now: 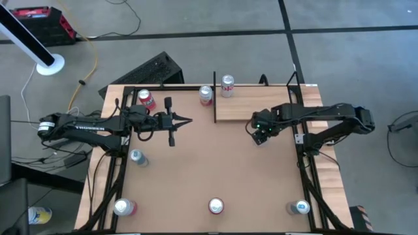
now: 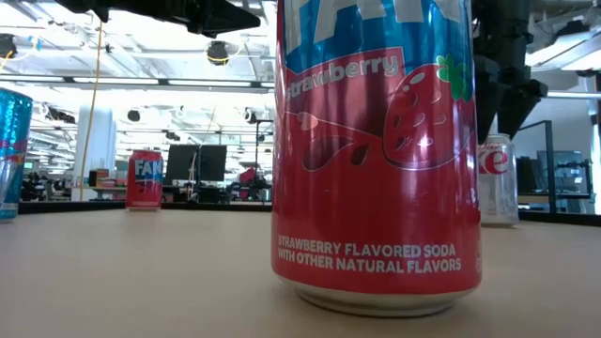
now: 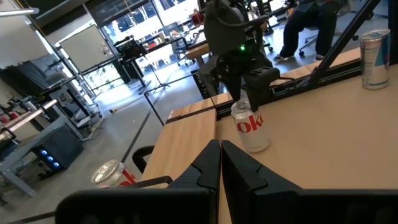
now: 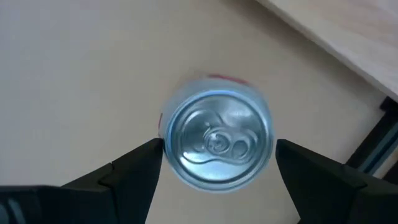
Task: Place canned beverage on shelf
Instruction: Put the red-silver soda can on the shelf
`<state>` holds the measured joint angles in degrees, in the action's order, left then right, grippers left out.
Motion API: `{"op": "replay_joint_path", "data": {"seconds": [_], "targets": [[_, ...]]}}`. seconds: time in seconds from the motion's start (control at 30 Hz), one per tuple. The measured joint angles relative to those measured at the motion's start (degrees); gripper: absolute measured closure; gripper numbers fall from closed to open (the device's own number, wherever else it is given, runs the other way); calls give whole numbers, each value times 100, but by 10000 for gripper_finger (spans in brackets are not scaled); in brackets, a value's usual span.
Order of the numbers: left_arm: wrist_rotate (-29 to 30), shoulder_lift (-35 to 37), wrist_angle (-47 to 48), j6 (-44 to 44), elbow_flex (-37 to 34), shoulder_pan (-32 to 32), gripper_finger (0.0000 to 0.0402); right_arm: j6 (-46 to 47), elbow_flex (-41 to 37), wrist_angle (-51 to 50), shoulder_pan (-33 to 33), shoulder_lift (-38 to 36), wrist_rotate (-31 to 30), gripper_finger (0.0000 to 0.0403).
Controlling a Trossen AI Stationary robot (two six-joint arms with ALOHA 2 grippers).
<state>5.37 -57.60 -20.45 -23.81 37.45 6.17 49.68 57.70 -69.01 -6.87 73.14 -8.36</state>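
Right gripper [image 4: 214,155], two dark wedge-shaped fingers, hangs spread wide on either side of a silver-and-red diet cola can [image 4: 216,139], pointing straight down at its round aluminium lid with pull tab. Both fingers sit close to the can's rim. This can stands upright on the smooth brown tabletop [image 1: 215,163], just beside the shelf [image 1: 251,104], a pale wood plank with thin black posts. A similar silver can [image 1: 227,85] stands on the shelf's far edge.

Left gripper [image 1: 183,120] is held high over the table's left side, its fingers closed together on nothing. A glossy red strawberry soda can [image 2: 376,155] fills the low view. Other cans dot the table's edges.
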Motion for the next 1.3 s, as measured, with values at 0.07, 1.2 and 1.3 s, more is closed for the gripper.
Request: {"op": "replay_joint_path", "data": {"seconds": [0.07, 1.2, 1.3], "targets": [[0, 0, 1, 0, 0, 0, 402, -21, -102, 141, -1, 1, 83, 66], [-2, 0, 0, 0, 0, 9, 402, -1610, -270, 733, -309, 551, -55, 51], [-23, 0, -2, 1, 0, 44, 402, -1610, -272, 684, -309, 511, -57, 47]]}}
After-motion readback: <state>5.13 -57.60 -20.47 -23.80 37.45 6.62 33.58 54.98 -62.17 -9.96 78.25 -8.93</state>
